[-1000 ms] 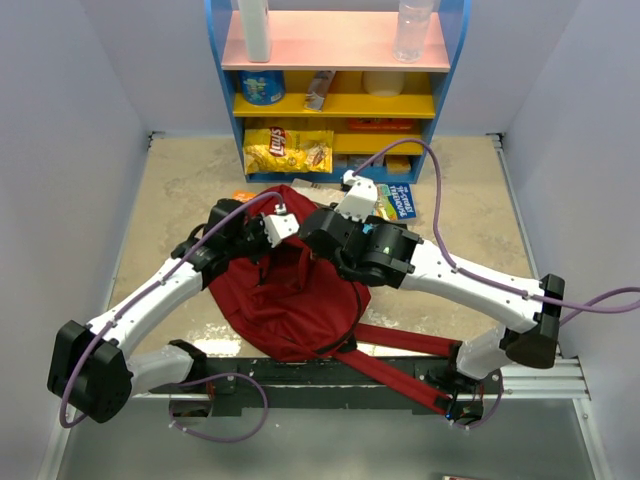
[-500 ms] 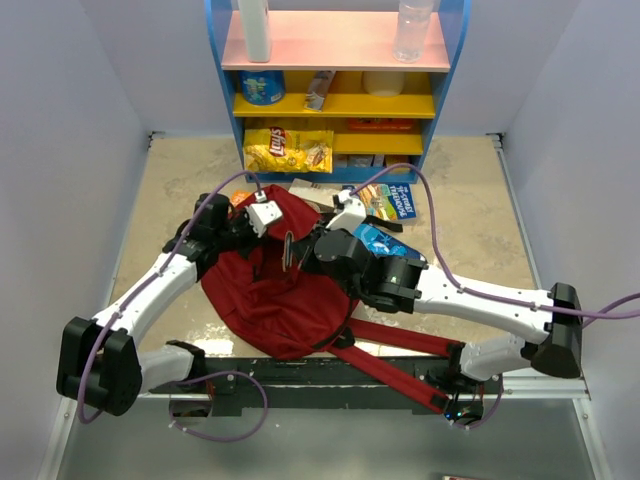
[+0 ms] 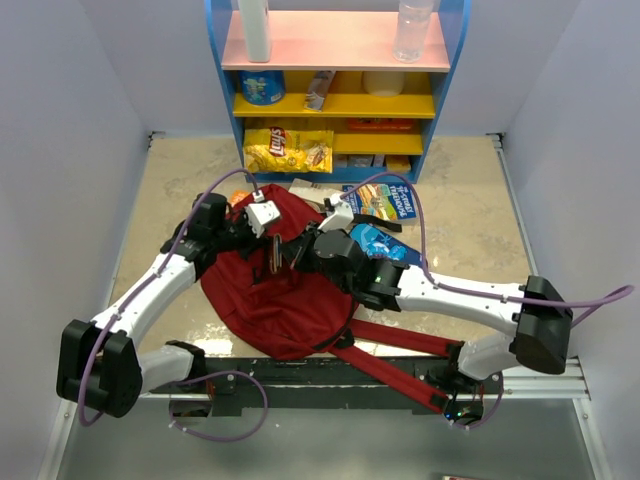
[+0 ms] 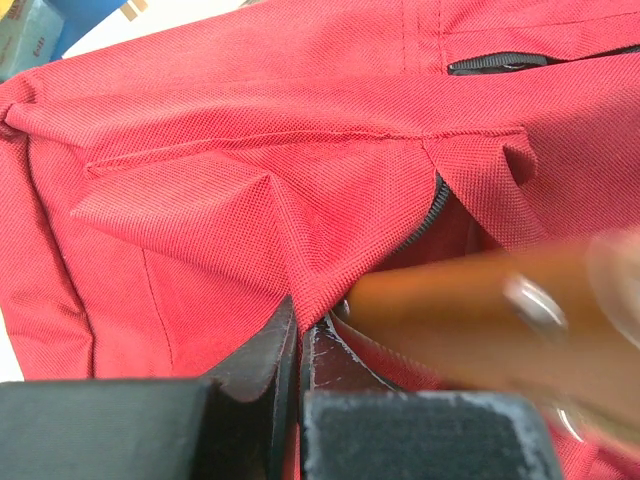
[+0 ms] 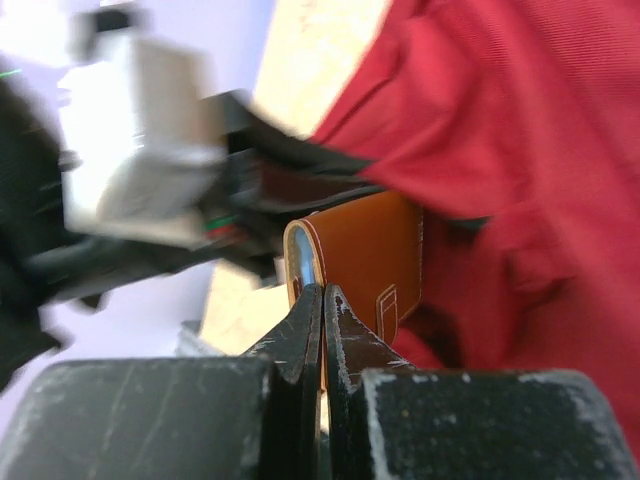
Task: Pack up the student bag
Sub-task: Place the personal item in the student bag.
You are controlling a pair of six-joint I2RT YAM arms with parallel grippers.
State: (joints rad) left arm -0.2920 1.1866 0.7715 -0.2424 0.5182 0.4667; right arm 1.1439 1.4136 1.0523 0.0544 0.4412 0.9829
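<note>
The dark-red student bag (image 3: pixel 283 298) lies in the middle of the table, its straps (image 3: pixel 400 358) trailing to the near right. My left gripper (image 3: pixel 258 234) is shut on a fold of the bag's red fabric (image 4: pixel 300 270) beside the zipper opening (image 4: pixel 436 205), holding the edge up. My right gripper (image 3: pixel 284 256) is shut on a brown leather case (image 5: pixel 372 258) with white stitching and holds it at the mouth of the opening. The case shows blurred in the left wrist view (image 4: pixel 480 310). The bag's inside is hidden.
A blue shelf unit (image 3: pixel 340 90) stands at the back with a yellow crisp bag (image 3: pixel 288 150) at its foot. Books (image 3: pixel 385 200) and a blue patterned pencil case (image 3: pixel 378 243) lie just right of the bag. Side walls close in both sides.
My right gripper has swung left and down with the brown case to the bag's opening. My left gripper has held the bag's edge almost still.
</note>
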